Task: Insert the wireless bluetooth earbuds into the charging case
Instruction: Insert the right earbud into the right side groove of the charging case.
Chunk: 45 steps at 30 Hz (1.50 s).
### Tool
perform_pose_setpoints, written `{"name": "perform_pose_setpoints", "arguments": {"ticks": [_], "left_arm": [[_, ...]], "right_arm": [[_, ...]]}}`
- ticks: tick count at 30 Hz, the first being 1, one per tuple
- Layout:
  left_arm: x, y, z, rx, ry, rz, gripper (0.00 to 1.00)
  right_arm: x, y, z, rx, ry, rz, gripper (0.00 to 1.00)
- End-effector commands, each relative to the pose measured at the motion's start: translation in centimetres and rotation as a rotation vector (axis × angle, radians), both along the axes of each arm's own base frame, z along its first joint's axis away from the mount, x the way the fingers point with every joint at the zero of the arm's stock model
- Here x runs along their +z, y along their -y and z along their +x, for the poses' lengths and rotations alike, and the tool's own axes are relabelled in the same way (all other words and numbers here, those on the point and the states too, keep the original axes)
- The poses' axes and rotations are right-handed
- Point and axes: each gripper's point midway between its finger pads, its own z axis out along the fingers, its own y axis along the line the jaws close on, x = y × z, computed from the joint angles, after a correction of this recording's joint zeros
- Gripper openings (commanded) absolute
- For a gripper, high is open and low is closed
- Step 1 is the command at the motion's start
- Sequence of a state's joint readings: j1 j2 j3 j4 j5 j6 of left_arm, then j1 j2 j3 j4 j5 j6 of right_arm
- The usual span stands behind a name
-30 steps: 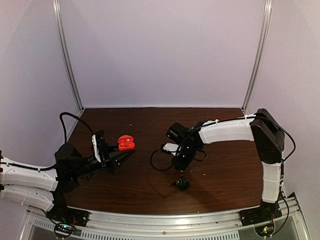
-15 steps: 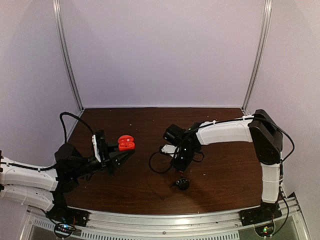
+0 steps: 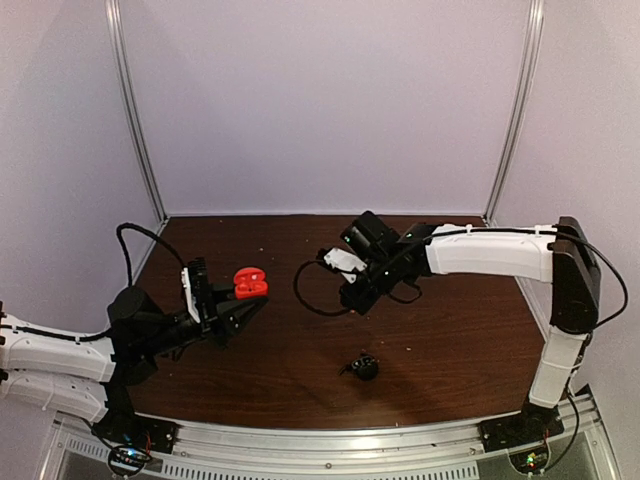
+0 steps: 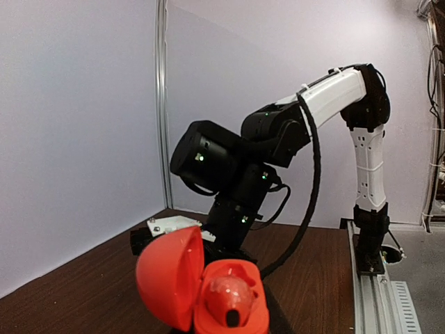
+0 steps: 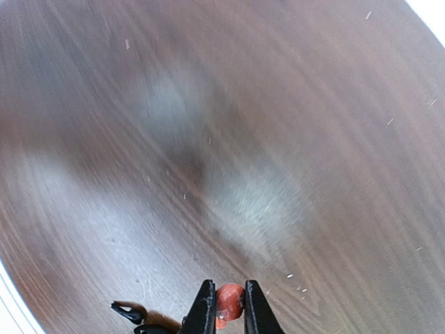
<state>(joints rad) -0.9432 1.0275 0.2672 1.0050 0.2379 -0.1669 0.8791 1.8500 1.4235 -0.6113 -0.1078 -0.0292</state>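
My left gripper (image 3: 240, 308) is shut on an open red-orange charging case (image 3: 250, 283) and holds it above the table at the left. In the left wrist view the case (image 4: 201, 287) has its lid swung to the left and one red-orange earbud (image 4: 229, 298) sits in its base. My right gripper (image 5: 228, 306) is shut on a second red-orange earbud (image 5: 229, 302), raised above the wood. In the top view the right gripper (image 3: 357, 297) is near the table's middle, to the right of the case and apart from it.
A black round case (image 3: 364, 368) lies on the brown table (image 3: 450, 330) near the front middle. A black cable loops under the right wrist (image 3: 310, 295). White walls and metal posts close the back and sides.
My right arm has lifted and swung back and slightly right, away from the black case, with the red-orange earbud in its fingers. The left gripper and red case have barely moved.
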Motion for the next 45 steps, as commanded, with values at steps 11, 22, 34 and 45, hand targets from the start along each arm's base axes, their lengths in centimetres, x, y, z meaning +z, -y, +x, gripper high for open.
{"name": "perform_pose_setpoints", "arguments": {"ticks": [11, 22, 34, 45], "left_arm": [[3.4, -0.7, 0.6, -0.021, -0.015, -0.169, 0.01], [5.0, 0.8, -0.4, -0.158, -0.028, -0.198, 0.01], [5.9, 1.7, -2.0, -0.281, -0.014, -0.211, 0.00], [6.2, 2.1, -2.7, -0.343, -0.011, -0.216, 0.00]], "right_arm": [[22.1, -2.6, -3.5, 0.137, 0.378, 0.740, 0.10], [29.4, -5.8, -11.9, 0.396, 0.515, 0.987, 0.10], [29.4, -8.9, -15.7, 0.511, 0.507, 1.029, 0.10], [28.3, -10.3, -16.4, 0.540, 0.507, 1.014, 0.10]]}}
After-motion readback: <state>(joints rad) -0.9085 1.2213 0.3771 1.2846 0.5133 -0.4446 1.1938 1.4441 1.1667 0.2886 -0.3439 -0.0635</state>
